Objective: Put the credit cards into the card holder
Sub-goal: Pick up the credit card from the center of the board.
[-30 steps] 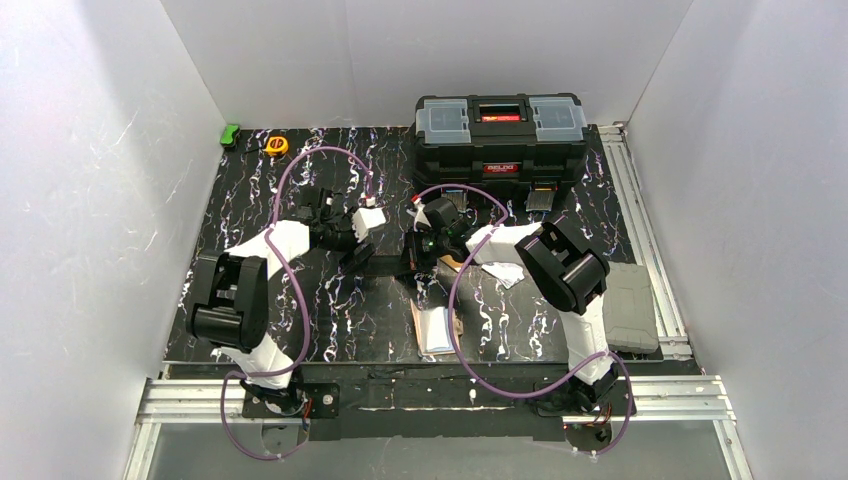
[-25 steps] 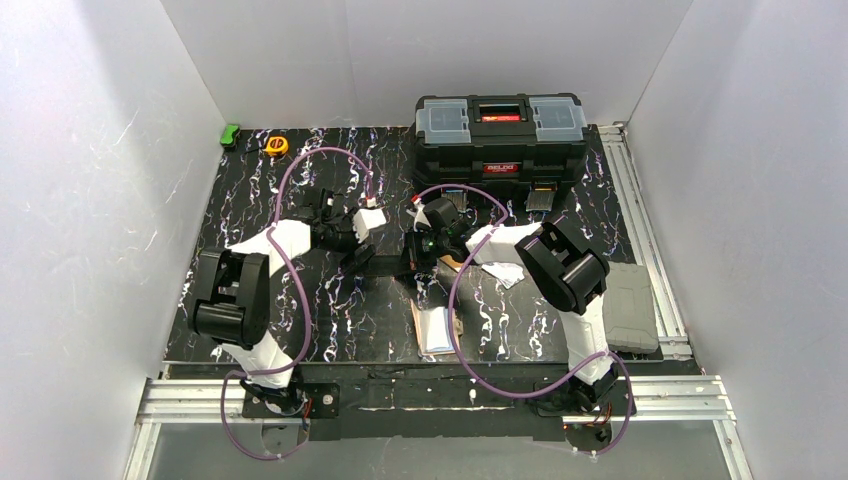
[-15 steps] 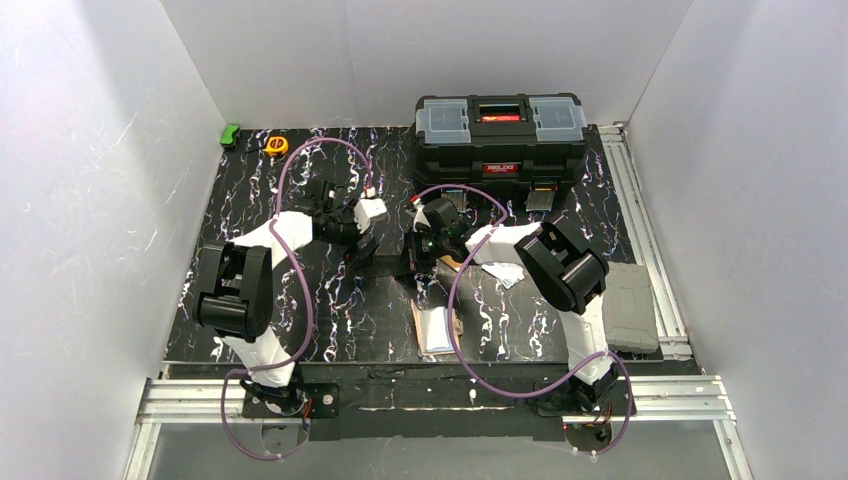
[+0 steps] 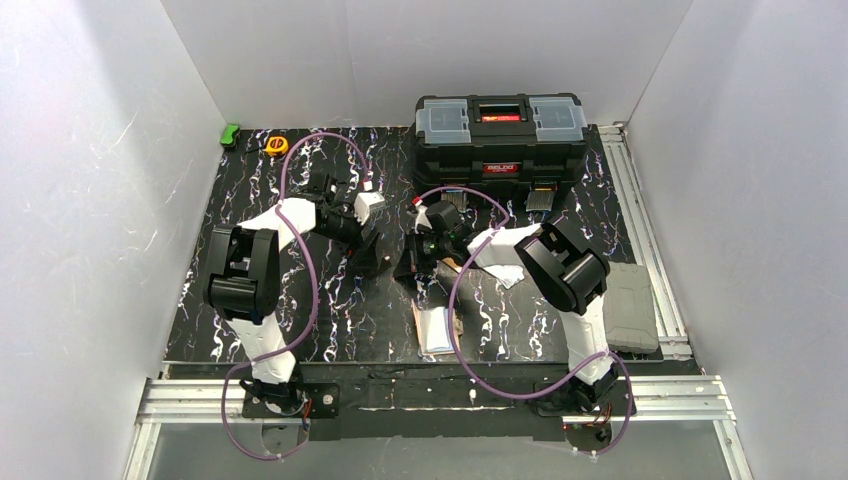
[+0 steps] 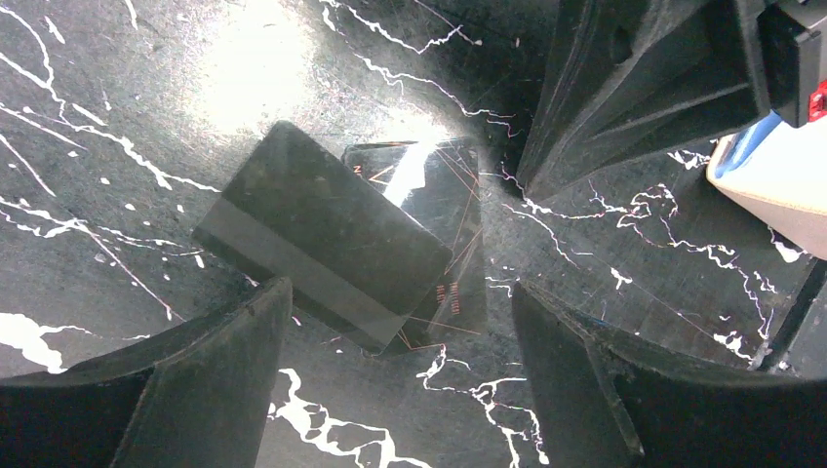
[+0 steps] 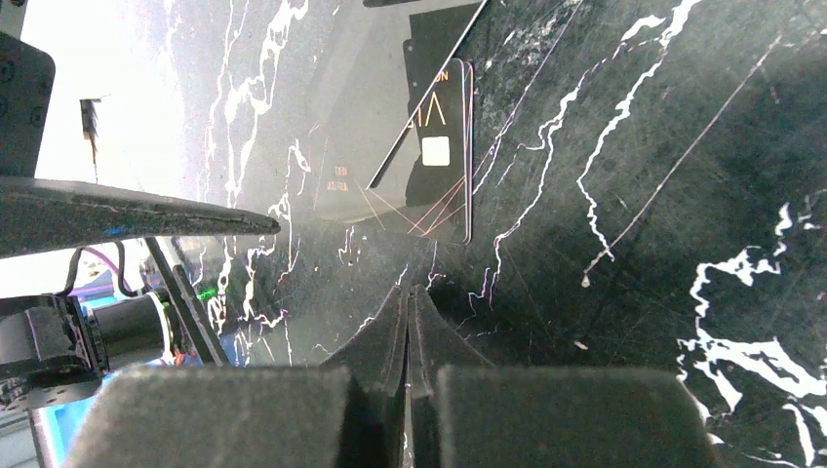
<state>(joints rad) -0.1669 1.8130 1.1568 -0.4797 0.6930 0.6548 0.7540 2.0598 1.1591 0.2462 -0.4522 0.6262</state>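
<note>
Near the front edge of the black marbled table (image 4: 330, 320), a little right of the middle, the card holder (image 4: 436, 330) lies open with its pale inside facing up. No card is seen in it.

Just beyond it, at the middle of the table, the two grippers point down at the same spot. The left gripper (image 5: 400, 291) is spread open. Its two fingers stand low over the table, one on each side of the cards, and neither grips them. The matte black card (image 5: 312, 249) lies flat on the table, stripe side up, and partly covers the glossy dark card (image 5: 451, 244), which has thin orange lines and a small chip square. Both cards lie flat between the two grippers, apart from the card holder and farther than it.

The right gripper (image 6: 410, 297) is clenched, its fingers pressed together with nothing visible between them. Its tip is down close to the table, just beside the edge of the glossy dark card.

On the right side, on the marbled top, a flat grey box (image 4: 630, 305) rests just inside the rail. At the far edge a big black toolbox (image 4: 500, 135) stands right of centre. In the far left corner are a yellow tape measure (image 4: 277, 145) and a small green block (image 4: 230, 133).
</note>
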